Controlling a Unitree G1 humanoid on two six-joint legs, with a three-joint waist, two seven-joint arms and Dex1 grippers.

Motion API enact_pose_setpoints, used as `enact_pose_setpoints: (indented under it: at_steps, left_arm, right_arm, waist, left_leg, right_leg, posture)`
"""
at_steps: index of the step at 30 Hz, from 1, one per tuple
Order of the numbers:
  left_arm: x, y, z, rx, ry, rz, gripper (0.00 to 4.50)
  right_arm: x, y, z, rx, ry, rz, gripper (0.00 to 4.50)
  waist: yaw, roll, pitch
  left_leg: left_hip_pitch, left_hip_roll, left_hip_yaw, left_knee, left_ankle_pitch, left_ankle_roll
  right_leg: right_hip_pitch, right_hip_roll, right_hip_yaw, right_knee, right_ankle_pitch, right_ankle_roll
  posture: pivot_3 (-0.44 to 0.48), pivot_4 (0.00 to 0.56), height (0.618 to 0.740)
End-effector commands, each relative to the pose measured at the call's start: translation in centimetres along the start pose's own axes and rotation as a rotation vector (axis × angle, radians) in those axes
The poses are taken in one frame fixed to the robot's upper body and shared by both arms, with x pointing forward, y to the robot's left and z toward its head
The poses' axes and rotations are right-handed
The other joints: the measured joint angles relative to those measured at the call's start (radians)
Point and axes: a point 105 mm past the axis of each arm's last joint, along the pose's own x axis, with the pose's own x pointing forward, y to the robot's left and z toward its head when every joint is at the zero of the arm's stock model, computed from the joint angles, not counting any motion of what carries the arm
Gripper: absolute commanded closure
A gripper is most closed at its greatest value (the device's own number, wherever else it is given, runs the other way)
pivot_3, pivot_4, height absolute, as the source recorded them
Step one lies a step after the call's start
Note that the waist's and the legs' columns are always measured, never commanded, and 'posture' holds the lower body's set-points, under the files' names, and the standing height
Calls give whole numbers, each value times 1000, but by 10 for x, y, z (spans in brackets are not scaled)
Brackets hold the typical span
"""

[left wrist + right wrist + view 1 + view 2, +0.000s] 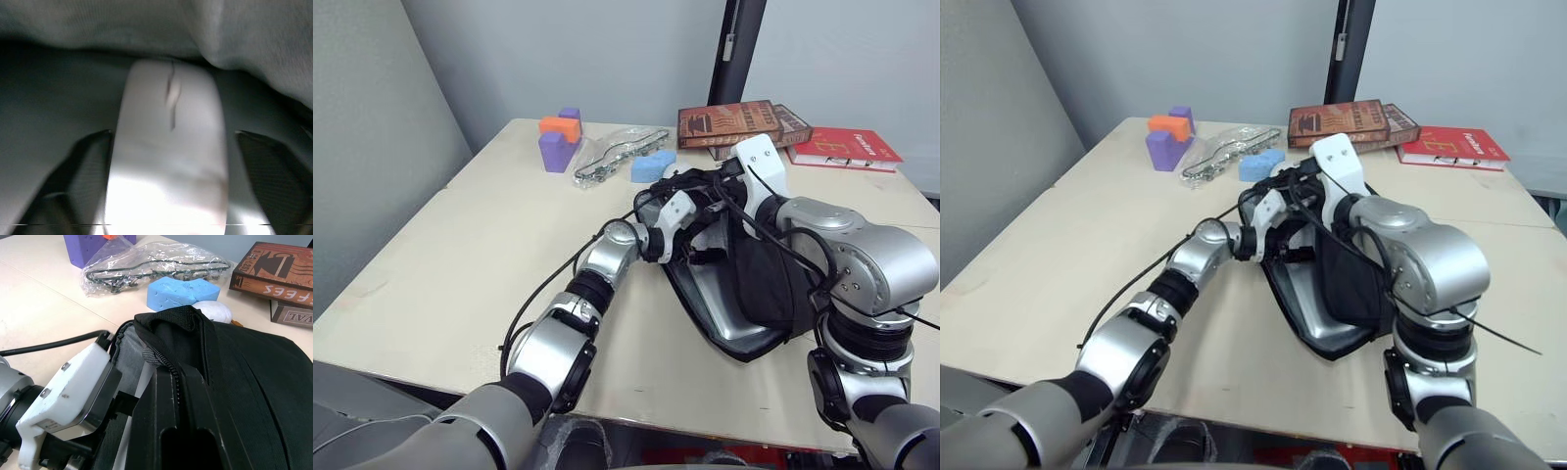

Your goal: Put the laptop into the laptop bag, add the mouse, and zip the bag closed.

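Mouse (168, 147) sits between my left gripper's (171, 186) spread fingers inside the bag (759, 284); laptop (715, 294) is in. Right gripper (171, 382) pinches the bag's edge at twelve o'clock. Zipping remains.

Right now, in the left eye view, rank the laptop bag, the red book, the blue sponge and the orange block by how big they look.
1. laptop bag
2. red book
3. blue sponge
4. orange block, though partly hidden behind the purple block, so that last place is unsure.
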Motion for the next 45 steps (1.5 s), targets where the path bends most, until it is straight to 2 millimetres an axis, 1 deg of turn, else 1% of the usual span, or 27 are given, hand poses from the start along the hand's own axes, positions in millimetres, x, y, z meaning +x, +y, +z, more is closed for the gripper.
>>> enact_pose_setpoints:
  at_steps: [1,5,8,10,15,16,20,21,22,24,26,27,29,31,33,35,37,40,45]
  left_arm:
    - [-3,-1,20,15,-84,-10,25]
    - [-11,-4,31,-15,-156,-28,25]
    - [-26,-3,38,-22,-205,-30,25]
    - [-39,-2,38,-35,-204,-34,25]
    - [-81,4,42,9,-193,-13,25]
    - [-89,2,43,18,-189,-26,25]
    - [-129,-8,49,68,-132,-90,25]
    - [-145,-14,49,67,-108,-128,25]
    - [-156,-19,50,64,-91,-156,25]
    - [-177,-29,52,59,-59,-221,25]
    - [-206,-34,50,31,17,-248,25]
    - [-216,-35,50,19,46,-251,25]
    - [-230,-33,51,4,79,-228,25]
    - [-248,-22,56,16,90,-146,25]
    - [-266,-19,69,30,75,-96,25]
    - [-275,-18,78,38,57,-74,25]
    - [-280,-18,82,44,52,-59,25]
    - [-284,-19,82,47,53,-49,25]
    - [-288,-20,77,40,78,-37,25]
  right_arm:
    - [-8,-11,14,1,-78,-58,4500]
    - [-7,-11,14,2,-80,-59,4500]
    - [-7,-12,14,2,-82,-61,4500]
    - [-8,-13,14,3,-83,-62,4500]
    - [-8,-16,13,2,-83,-64,4500]
    - [-8,-17,13,-2,-82,-63,4500]
    - [-11,-22,12,-20,-83,-43,4500]
    - [-13,-21,11,-33,-83,-14,4500]
    - [-15,-20,11,-43,-83,7,4500]
    - [-17,-16,8,-64,-81,59,4500]
    - [-20,-8,7,-105,-84,148,4500]
    - [-22,-4,6,-126,-87,183,4500]
    - [-23,-1,5,-156,-86,222,4500]
    - [-25,-2,2,-181,-70,259,4500]
    - [-30,0,-3,-220,-50,332,4500]
    - [-34,2,-6,-254,-37,387,4500]
    - [-37,3,-9,-286,-29,416,4500]
    - [-43,9,-10,-325,-31,482,4500]
    - [-51,21,-17,-324,-20,577,4500]
  waist:
    - [0,0,0]
    - [-1,0,0]
    - [-4,0,0]
    - [-5,0,0]
    - [-14,0,0]
    - [-14,0,0]
    - [-18,1,0]
    - [-19,1,0]
    - [-22,1,1]
    - [-25,1,1]
    - [-27,2,1]
    - [-30,2,1]
    - [-30,2,1]
    - [-31,2,1]
    - [-32,2,1]
    - [-32,2,1]
    - [-32,2,1]
    - [-32,2,1]
    - [-39,1,1]
  left_leg:
    - [0,0,0,0,0,0]
    - [0,0,0,0,0,-1]
    - [0,0,0,0,-1,-2]
    - [0,0,0,0,-1,-2]
    - [0,0,0,-1,-1,-2]
    - [0,0,0,-1,-1,-2]
    - [0,0,0,-2,-1,-2]
    - [0,0,0,-2,-1,-2]
    - [1,0,0,-3,-1,-2]
    - [1,0,0,-4,-1,-2]
    - [1,0,1,-5,-1,-2]
    - [1,0,1,-6,-1,-2]
    - [1,1,2,-7,-1,-2]
    - [1,1,2,-7,-1,-2]
    - [1,1,2,-7,-1,-2]
    - [1,1,2,-7,-1,-2]
    - [1,1,2,-7,-1,-2]
    - [1,1,3,-7,-1,-2]
    - [1,1,3,-7,-1,-2]
  right_leg:
    - [0,0,0,0,0,0]
    - [0,0,0,0,0,0]
    - [0,0,0,0,0,0]
    - [0,0,0,0,0,0]
    - [0,0,0,0,0,0]
    - [0,0,0,-1,0,0]
    - [0,0,-1,-2,0,0]
    - [0,0,-1,-3,0,0]
    - [0,0,-1,-3,0,0]
    - [0,0,-1,-4,0,0]
    - [0,0,-1,-5,0,0]
    - [0,0,-1,-6,0,-1]
    - [-1,0,-1,-6,0,-1]
    - [-1,0,-1,-6,-1,-1]
    - [-1,0,-1,-6,-1,-1]
    - [-1,0,-1,-6,-1,-1]
    - [-1,0,-1,-7,-1,-1]
    - [-1,0,0,-6,-1,-1]
    - [-1,0,0,-6,-1,-2]
  posture:
    - [0,150,740]
    - [0,150,740]
    - [0,150,740]
    - [0,150,740]
    - [0,150,740]
    - [0,150,740]
    - [0,150,740]
    - [0,150,740]
    - [0,150,740]
    - [0,150,740]
    - [0,150,740]
    - [0,150,740]
    - [0,150,740]
    - [0,150,740]
    - [0,150,740]
    - [0,150,740]
    - [0,150,740]
    - [0,150,740]
    - [0,150,740]
